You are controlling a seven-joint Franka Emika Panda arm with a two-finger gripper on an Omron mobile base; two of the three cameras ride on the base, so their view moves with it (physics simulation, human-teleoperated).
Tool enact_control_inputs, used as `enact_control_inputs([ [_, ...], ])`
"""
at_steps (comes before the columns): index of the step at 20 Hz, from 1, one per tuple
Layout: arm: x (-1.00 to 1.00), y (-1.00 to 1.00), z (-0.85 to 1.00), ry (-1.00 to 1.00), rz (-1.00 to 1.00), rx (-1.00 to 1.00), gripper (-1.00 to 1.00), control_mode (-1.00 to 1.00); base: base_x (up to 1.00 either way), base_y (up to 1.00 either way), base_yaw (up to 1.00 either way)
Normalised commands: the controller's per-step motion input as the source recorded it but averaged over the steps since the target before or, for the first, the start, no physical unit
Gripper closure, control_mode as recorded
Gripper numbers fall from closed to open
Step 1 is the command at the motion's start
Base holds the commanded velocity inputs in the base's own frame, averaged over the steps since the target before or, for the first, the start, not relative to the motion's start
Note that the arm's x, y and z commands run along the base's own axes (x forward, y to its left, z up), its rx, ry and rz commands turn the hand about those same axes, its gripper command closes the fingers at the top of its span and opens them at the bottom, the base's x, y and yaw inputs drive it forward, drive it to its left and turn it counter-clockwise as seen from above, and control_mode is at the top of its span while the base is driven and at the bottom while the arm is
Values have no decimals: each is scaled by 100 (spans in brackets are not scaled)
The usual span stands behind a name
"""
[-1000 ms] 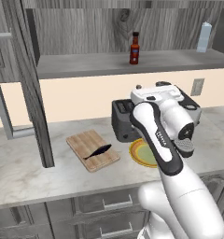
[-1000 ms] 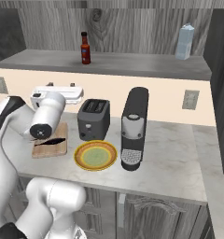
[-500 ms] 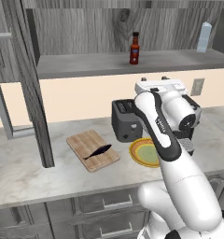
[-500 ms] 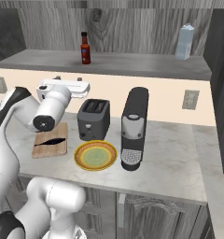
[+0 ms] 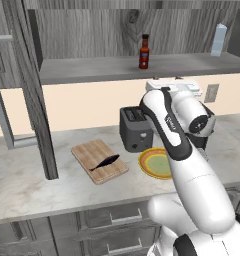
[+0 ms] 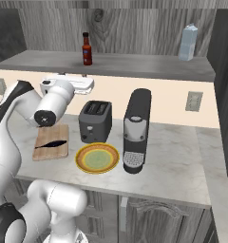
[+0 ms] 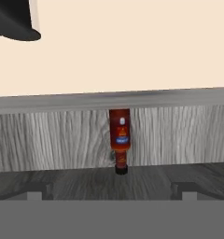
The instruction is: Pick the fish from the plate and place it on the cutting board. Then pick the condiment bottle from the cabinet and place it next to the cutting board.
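Note:
The dark fish [image 5: 105, 162] lies on the wooden cutting board [image 5: 87, 152], left of the plate [image 5: 143, 161], which holds nothing. The dark-red condiment bottle [image 5: 144, 52] stands upright on the cabinet shelf [image 5: 87, 69]. My gripper [image 5: 175, 84] is raised above the toaster, just below shelf height, and points at the back wall. In the hand view, rolled upside down, the condiment bottle [image 7: 120, 139] shows cap-down and some way off. It is centred between my gripper [image 7: 111, 191] tips, which stand open and hold nothing.
A dark toaster [image 6: 95, 121] and a tall coffee machine [image 6: 136, 130] stand at the back of the counter behind the plate [image 6: 80, 160]. A pale bottle [image 6: 187, 42] is at the shelf's right end. A grey vertical panel [image 5: 39, 100] rises left of the board.
The arm has lifted the open hand a little higher, up to the shelf. The fish stays on the board, the bottle on the shelf.

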Motion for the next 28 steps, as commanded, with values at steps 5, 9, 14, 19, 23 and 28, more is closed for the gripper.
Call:
enact_control_inputs([
  [5,-5,0,33,3,-3,4,-100,-100,0,0,0],
  [9,-14,0,28,2,-1,1,-100,-100,0,0,0],
  [14,-27,0,17,0,0,0,-100,-100,0,0,0],
  [19,-42,0,4,0,0,0,-100,-100,0,0,0],
  [23,-42,-1,0,0,1,-3,-100,-100,0,0,0],
  [28,-35,-4,0,0,3,-8,-100,-100,0,0,0],
])
